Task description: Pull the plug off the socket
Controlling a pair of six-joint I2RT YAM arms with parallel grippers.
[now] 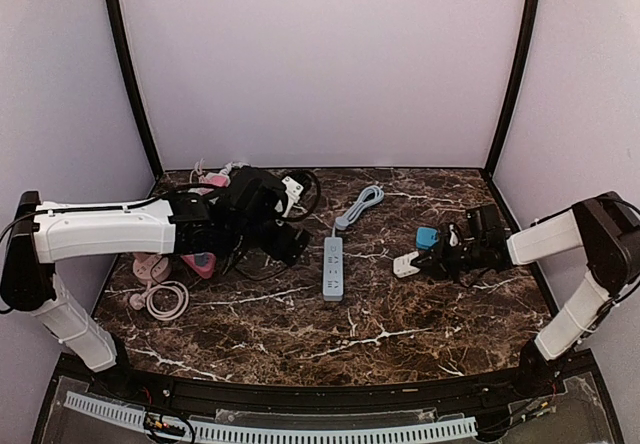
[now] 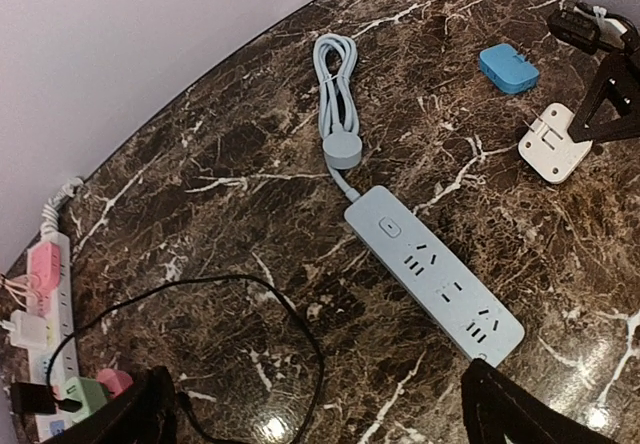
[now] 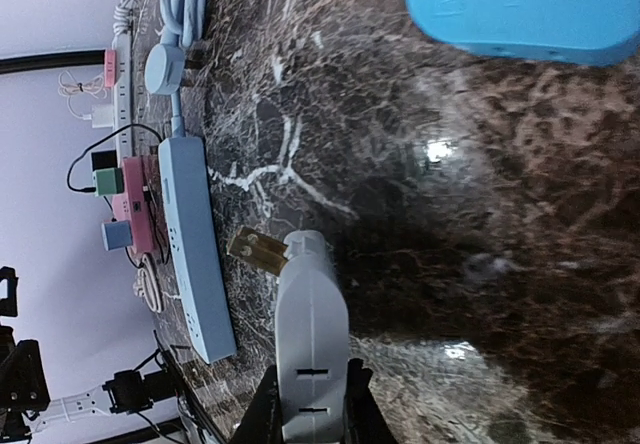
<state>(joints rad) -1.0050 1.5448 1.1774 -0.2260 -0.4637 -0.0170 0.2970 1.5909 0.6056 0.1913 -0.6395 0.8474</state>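
**White plug [image 3: 312,334], clear of the blue power strip [image 1: 333,268]; set-down judged to be the step in hand**
The right gripper [image 3: 310,409] pinches the plug body. The prongs are bare and point toward the strip, well apart from it, near a blue adapter [image 1: 427,237] on the table [image 1: 400,334]. Advice: lower the plug until it lies flat, part the jaws fully, then back straight off (no dragging). The right arm reaches in low, forearm near level. The left gripper [image 2: 320,426] is spread wide and empty, hovering by the strip's end, its arm stretched across.
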